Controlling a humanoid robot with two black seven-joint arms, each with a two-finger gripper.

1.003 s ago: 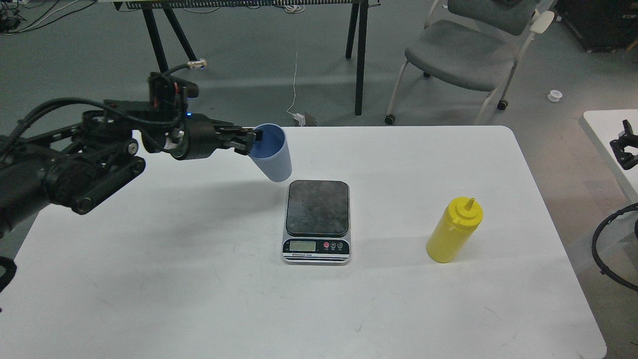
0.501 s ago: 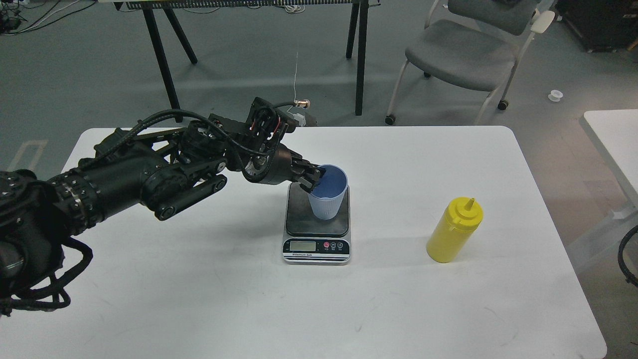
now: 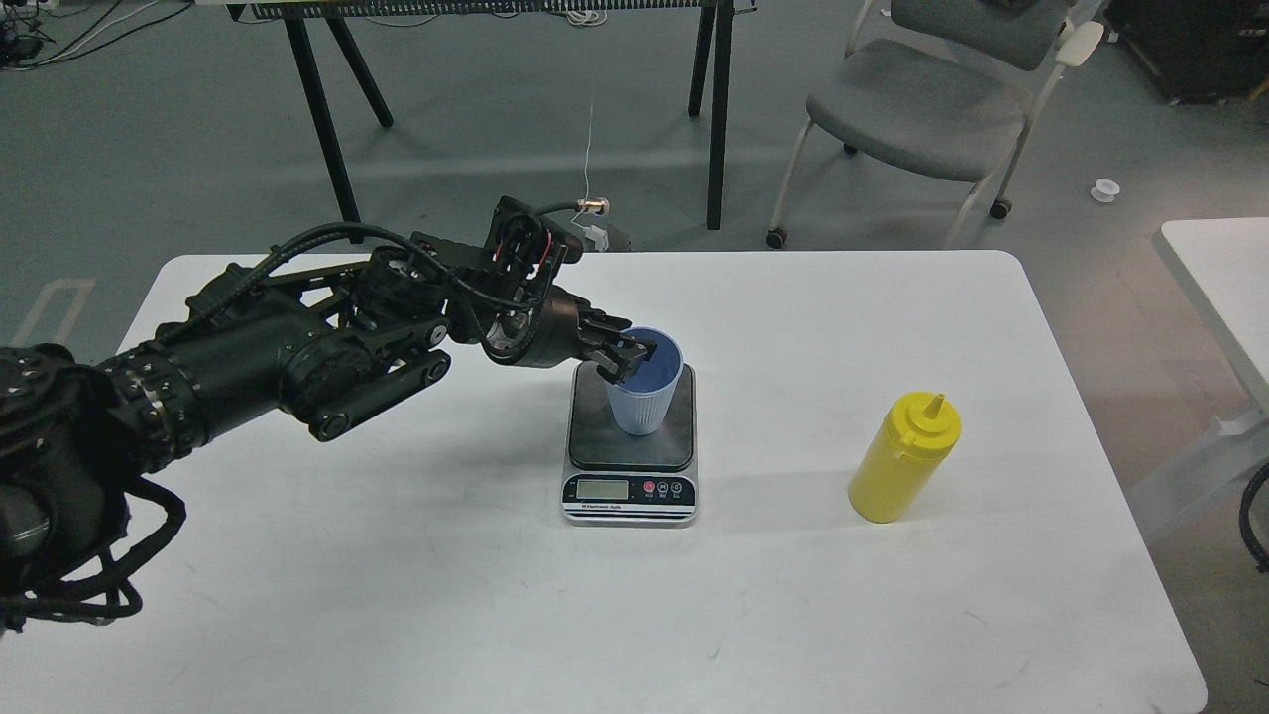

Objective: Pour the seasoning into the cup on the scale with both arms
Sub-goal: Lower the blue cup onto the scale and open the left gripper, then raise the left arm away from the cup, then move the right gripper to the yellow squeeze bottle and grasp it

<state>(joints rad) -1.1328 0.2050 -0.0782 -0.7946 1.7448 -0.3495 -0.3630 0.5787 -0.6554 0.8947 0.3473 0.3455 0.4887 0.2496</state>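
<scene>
The light blue ribbed cup (image 3: pixel 645 405) stands upright on the scale's dark platform (image 3: pixel 595 441). My left gripper (image 3: pixel 627 359) reaches in from the left and is opening at the cup's left rim, one finger inside and one outside. The scale's silver-black front with its LCD (image 3: pixel 603 488) faces me. The yellow seasoning bottle (image 3: pixel 900 458) stands upright on the white table to the right of the scale, apart from everything. My right gripper is out of view; only a loop of black cable (image 3: pixel 1251 521) shows at the right edge.
The white table (image 3: pixel 446 605) bears only the scale, cup and bottle. A grey chair (image 3: pixel 922 109) and black table legs (image 3: pixel 716 109) stand on the floor behind it. Another white table (image 3: pixel 1214 268) is at the right edge.
My left arm has carried the cup from the back left, tilted in the air, over to the scale. In the last half second the cup has hardly moved on the platform, and my left gripper has begun to open.
</scene>
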